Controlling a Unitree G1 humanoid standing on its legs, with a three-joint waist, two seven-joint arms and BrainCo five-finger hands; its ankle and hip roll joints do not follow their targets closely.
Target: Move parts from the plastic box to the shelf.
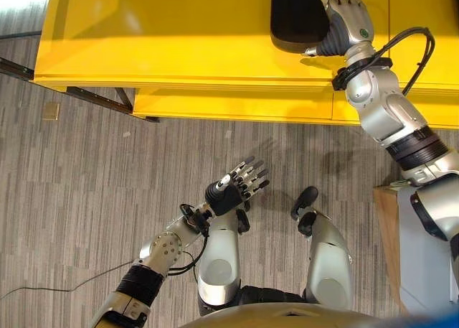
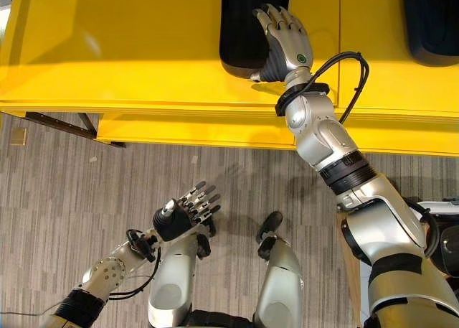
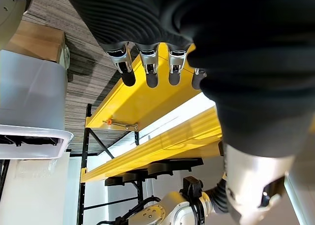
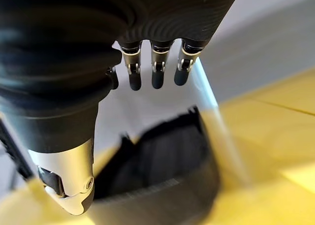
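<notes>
I see my right hand (image 2: 285,44) up on the yellow shelf (image 2: 129,48), lying over the near edge of a black part (image 2: 240,37). The fingers (image 4: 156,70) are straight, not curled, and the wrist camera shows them reaching out above the part, so the hand is open. The part looks like a dark, hollow tray with a ribbed inside (I cannot make out more than that). It sits flat on the top board of the shelf, close to the front edge.

A second black part (image 2: 430,23) lies on the same board, further to the right, well apart from the first one.

My left hand (image 1: 240,183) hangs low over the grey striped floor (image 1: 86,191), in front of the shelf and well apart from it. Its fingers (image 3: 147,67) are straight and spread a little — open, holding nothing.

The left wrist camera looks along the shelf from the side. I can see two yellow boards, one over the other, on a black frame (image 3: 93,136). Dark parts sit on the upper board.

That camera also shows a grey plastic box (image 3: 29,102) with a white rim, off to the side of the shelf, and a brown box (image 3: 42,40) just past it. I cannot tell what is inside the grey one.
</notes>
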